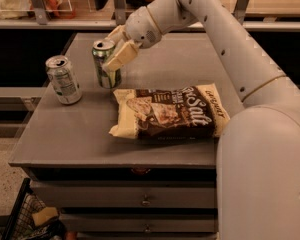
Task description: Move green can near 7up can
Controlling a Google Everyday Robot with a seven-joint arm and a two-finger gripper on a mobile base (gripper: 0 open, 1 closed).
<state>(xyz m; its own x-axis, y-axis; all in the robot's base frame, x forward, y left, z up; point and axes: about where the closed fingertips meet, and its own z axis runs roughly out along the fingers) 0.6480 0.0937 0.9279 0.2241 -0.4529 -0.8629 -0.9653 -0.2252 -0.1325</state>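
The green can [104, 64] has a patterned green, dark and pale body and a silver top. It stands upright or just above the grey table top [190, 59], left of centre. My gripper [115, 51] is shut on the green can, its pale fingers [121, 57] wrapped around the can's upper right side. The 7up can [63, 79], silver-white with green print, stands upright near the table's left edge. It is a short gap to the left of the green can and slightly nearer the camera.
A brown and cream snack bag [170, 112] lies flat on the table just right of and in front of the green can. My white arm [260, 134] fills the right side. Drawers [145, 199] sit below the table top. A shelf rail [50, 23] runs behind.
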